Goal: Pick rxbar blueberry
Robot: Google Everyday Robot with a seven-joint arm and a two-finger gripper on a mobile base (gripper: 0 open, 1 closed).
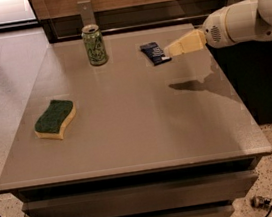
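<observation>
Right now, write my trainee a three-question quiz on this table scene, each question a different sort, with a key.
1. True or false: the green can stands upright on the table, left of the rxbar blueberry.
2. Fill in: the sponge lies near the table's ____ edge.
3. The gripper hovers just right of which item? A) can B) sponge C) rxbar blueberry
Key: 1 true; 2 left; 3 C.
</observation>
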